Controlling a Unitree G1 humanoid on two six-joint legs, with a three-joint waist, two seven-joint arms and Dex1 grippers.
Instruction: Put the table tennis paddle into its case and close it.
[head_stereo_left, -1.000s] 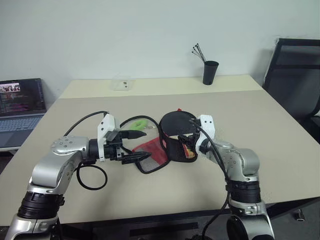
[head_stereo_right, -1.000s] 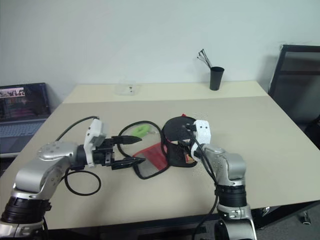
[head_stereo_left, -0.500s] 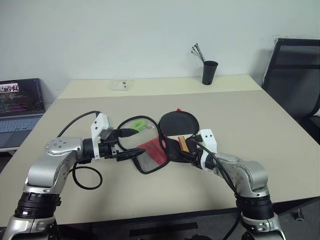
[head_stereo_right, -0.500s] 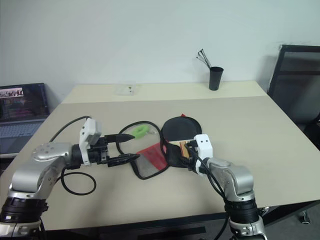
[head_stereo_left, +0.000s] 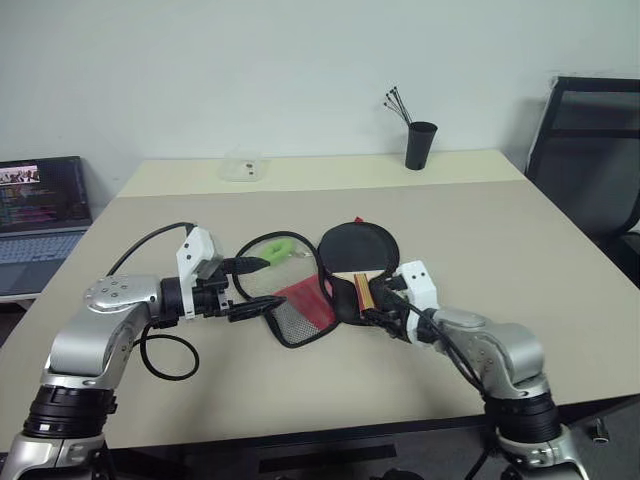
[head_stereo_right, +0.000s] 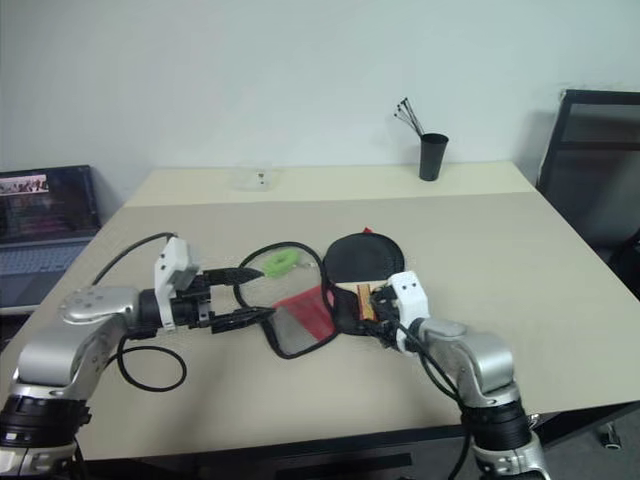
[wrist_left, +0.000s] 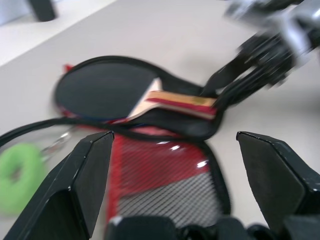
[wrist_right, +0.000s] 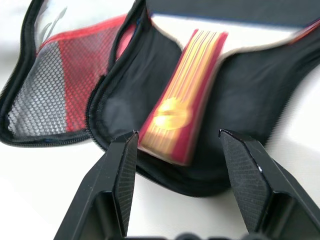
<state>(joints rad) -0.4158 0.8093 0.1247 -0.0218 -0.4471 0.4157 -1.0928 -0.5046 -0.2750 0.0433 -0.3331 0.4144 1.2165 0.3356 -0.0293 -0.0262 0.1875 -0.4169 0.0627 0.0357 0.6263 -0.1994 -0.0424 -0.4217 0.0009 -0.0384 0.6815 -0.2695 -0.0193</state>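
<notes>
Two head views show you the case (head_stereo_left: 305, 308) lying open on the worktop (head_stereo_left: 500, 240), the table tennis paddle (head_stereo_left: 358, 248) resting in its right half. Your left wrist view shows the left claw (wrist_left: 175, 165) spread wide above the mesh flap. Your right wrist view shows the right claw (wrist_right: 182, 167) spread, straddling the striped handle without pinching it.

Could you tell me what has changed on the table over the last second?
The paddle stayed lying flat in the open case. The right gripper stayed at the handle, jaws open around it. The left gripper drew slightly left, still open. The green object and cup stayed put.
</notes>
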